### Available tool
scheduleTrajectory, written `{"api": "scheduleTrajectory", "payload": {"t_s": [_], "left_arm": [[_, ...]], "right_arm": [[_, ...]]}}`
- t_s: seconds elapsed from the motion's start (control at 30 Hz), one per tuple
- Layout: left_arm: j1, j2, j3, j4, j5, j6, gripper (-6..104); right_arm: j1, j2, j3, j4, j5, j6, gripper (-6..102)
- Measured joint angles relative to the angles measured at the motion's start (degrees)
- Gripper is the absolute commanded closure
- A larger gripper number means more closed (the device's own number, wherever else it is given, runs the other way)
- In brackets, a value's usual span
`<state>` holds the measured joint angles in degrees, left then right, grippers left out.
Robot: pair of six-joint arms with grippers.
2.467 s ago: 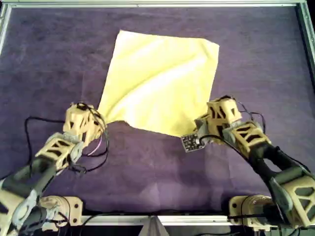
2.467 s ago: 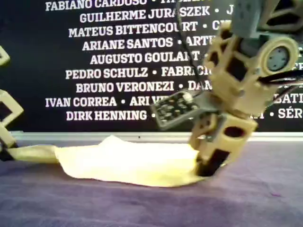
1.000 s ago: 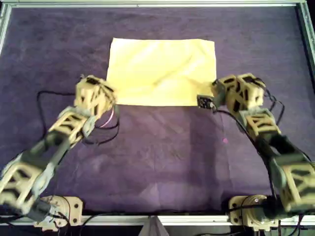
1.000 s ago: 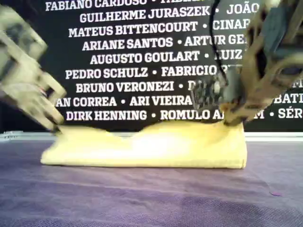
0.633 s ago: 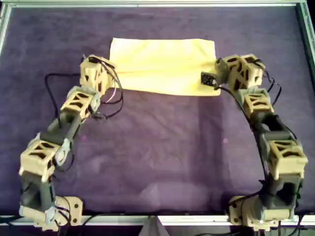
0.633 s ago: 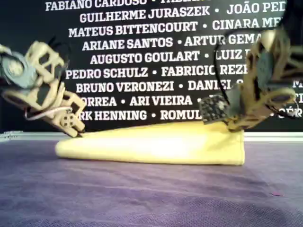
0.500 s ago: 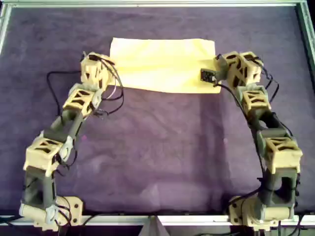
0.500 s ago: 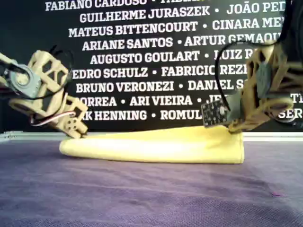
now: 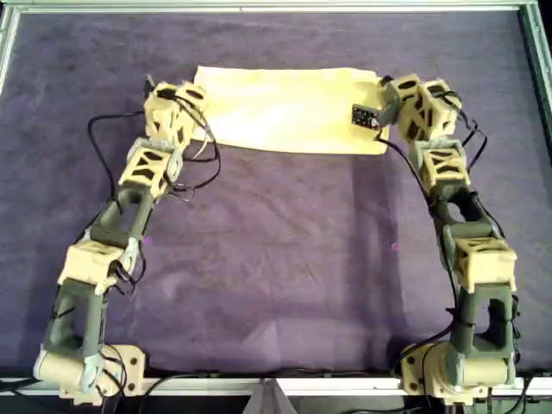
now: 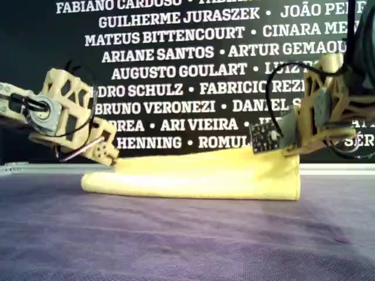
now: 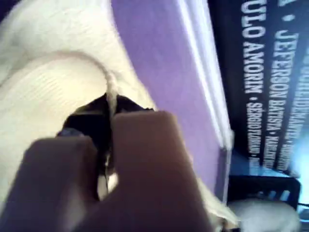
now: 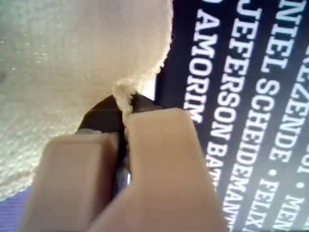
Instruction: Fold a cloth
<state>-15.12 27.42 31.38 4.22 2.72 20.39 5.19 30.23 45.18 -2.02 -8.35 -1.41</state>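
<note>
cloth [image 9: 289, 112] folded to flat band on purple mat [image 9: 285, 259], near mat's far edge. left claw [image 9: 183, 102] pinched tight on cloth corner at overhead view's left; right claw [image 9: 385, 112] clamped on opposite corner. name banner [image 10: 193, 70] behind.

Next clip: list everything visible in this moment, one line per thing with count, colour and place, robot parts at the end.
cloth: one, pale yellow, doubled over into a long band near the overhead view's top edge, on the mat.
mat: one, dark purple, covering the work surface.
frame: one, silver metal, bordering the mat in the overhead view.
banner: one, black with white names, behind the table in the exterior view.
left gripper: one, tan, shut on the cloth's corner at the overhead view's left.
right gripper: one, tan, shut on the cloth's corner at the overhead view's right.
arms: two, tan and grey, reaching up from the overhead view's bottom edge.
</note>
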Motion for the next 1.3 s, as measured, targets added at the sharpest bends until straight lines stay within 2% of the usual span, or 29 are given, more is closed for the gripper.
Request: {"api": "scheduleTrajectory", "payload": {"t_s": [0.1, 0.2, 0.27, 0.37, 0.47, 0.6, 1.03, 1.1, 1.3], "left_arm": [[0.00, -2.99, -3.87, 0.00, 0.00, 0.00, 95], [0.00, -5.63, -6.42, 0.00, 0.00, 0.00, 91], [0.00, -6.50, -7.56, 0.00, 0.00, 0.00, 83], [0.00, -6.59, -7.91, 0.00, -0.44, 0.00, 64], [0.00, -6.59, -7.91, 0.00, -1.14, 0.00, 49], [0.09, -6.59, -7.91, 0.00, -1.41, 0.00, 38], [0.35, -6.59, -7.91, 0.00, -0.62, 0.00, 35], [0.35, -6.59, -7.91, 0.00, -0.62, 0.00, 30], [0.35, -6.59, -7.91, 0.35, -1.05, 0.00, 7]], "right_arm": [[0.00, -2.29, -2.20, 0.00, 0.00, 0.09, 95], [0.00, -4.04, -4.57, 0.00, 0.00, 0.09, 83], [0.00, -4.75, -5.89, 0.00, 0.00, 0.09, 69], [0.00, -5.27, -7.21, 0.00, 0.00, 0.09, 51], [0.00, -5.27, -7.21, 0.00, 0.00, 0.09, 43], [-0.18, -5.27, -7.21, 0.00, 0.35, 0.09, 41], [-0.79, -5.27, -7.21, 0.00, 0.35, -0.09, 41], [-0.79, -5.27, -7.21, 0.00, 0.35, -0.09, 41], [-0.79, -5.27, -7.21, 0.00, 0.35, -0.44, 41]]}}
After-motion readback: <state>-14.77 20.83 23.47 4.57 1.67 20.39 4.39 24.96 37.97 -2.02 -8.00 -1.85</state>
